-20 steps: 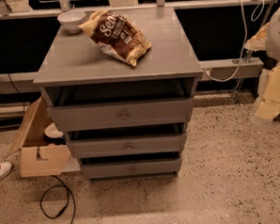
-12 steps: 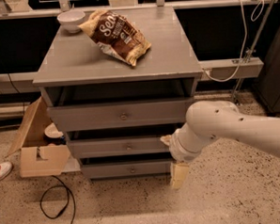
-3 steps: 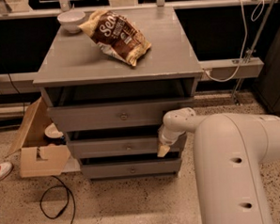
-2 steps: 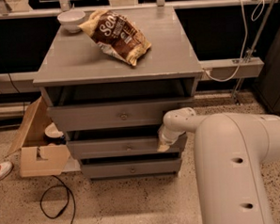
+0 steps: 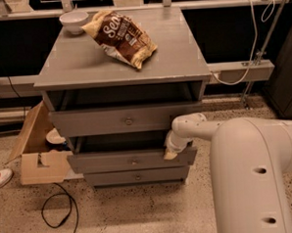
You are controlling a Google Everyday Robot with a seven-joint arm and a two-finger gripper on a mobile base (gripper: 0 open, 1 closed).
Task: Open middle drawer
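The gripper sits at the top edge of the middle drawer, near its right corner; its grip cannot be told. Speckled floor lies in front.

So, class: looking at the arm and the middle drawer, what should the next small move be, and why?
Probably a short straight pull outward: the gripper sits at the middle drawer's top edge, right of its knob, and the drawer is partly out.
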